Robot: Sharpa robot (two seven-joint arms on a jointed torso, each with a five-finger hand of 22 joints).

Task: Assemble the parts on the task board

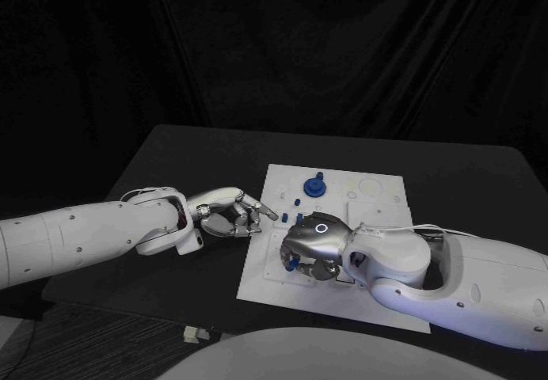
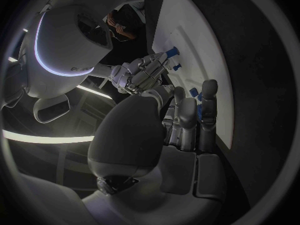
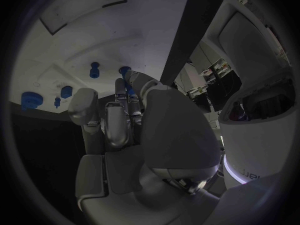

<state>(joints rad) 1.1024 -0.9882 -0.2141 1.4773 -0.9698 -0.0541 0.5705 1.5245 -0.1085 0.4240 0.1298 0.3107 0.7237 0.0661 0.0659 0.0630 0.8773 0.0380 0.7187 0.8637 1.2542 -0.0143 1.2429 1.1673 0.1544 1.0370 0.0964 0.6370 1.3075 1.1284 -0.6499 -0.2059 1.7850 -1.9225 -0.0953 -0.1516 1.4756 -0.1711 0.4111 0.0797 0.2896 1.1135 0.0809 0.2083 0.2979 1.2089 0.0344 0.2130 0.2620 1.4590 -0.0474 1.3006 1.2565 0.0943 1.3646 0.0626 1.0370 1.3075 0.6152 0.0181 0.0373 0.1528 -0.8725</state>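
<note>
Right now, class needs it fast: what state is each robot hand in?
Left hand: fingers curled, holding nothing, beside the task board.
Right hand: fingers above the board over blue parts; seems to grip one.

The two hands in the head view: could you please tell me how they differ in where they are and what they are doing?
The left hand is at the task board's left edge, mostly over the black table; the right hand lies over the board itself. The left hand's fingers are curled, with nothing plainly in them, while the right hand is bent down over small blue parts; it seems to grip one. Both are silver, on white arms.
</note>
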